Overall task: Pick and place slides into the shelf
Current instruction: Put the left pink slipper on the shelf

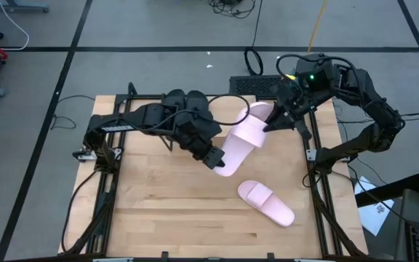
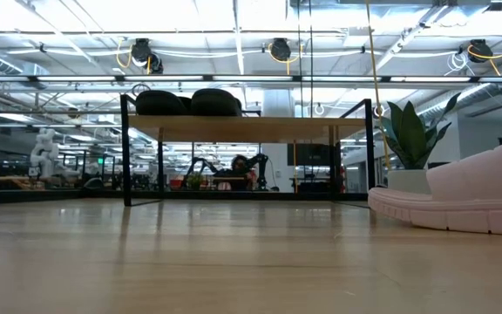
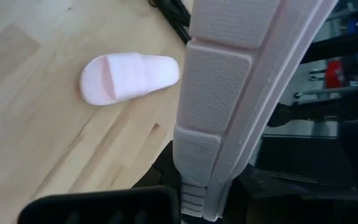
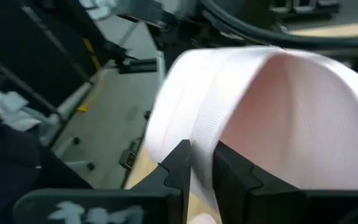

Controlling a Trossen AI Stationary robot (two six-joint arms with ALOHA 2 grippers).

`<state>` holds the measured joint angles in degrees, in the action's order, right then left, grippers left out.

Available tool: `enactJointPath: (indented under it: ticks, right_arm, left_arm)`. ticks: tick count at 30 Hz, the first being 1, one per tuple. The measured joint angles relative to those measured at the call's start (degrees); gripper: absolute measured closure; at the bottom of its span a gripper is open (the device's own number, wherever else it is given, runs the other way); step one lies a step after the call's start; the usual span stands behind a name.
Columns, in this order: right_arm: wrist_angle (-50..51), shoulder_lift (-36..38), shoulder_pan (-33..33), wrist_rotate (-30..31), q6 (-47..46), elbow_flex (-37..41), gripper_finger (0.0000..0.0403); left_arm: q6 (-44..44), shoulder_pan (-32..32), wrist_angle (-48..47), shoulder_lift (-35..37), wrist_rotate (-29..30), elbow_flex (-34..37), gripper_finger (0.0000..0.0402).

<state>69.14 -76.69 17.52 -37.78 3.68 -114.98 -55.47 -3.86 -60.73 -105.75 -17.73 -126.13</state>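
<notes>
Unlettered tabletop [image 1: 158, 196], unbranded pink slide [image 1: 266, 201]

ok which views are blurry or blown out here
Right wrist view: the pink slide fills much of the right half of the frame, soft and out of focus, as is the background. Left wrist view: the held slide's sole is close but fairly sharp; the second slide looks bright, slightly washed out. Low view: ceiling lights glare overhead, the shelf backlit. High view: evenly lit.
</notes>
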Motion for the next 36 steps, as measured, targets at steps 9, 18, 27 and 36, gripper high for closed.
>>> enactJointPath:
  ticks: [9, 18, 27, 36]
  right_arm:
    - [1.2, 4.2, 0.02, 5.0, -2.44, 0.0, 0.0353]
    - [0.98, 10.69, -0.02, 8.95, -6.93, 0.0, 0.0353]
    - [1.04, 15.98, -0.02, 16.94, -1.73, 0.86, 0.0353]
    - [4.33, 21.07, -0.02, 18.98, 8.86, 8.7, 0.0353]
  left_arm:
    - [-0.77, -0.15, -2.74, 0.0, 3.6, 0.0, 0.0355]
    - [-3.14, 0.52, -2.05, 0.02, 14.09, 0.0, 0.0355]
    - [-7.81, -0.63, 7.1, -2.26, 23.67, 0.19, 0.0356]
    - [-17.98, -1.65, 24.68, -3.17, 29.82, 12.04, 0.0356]
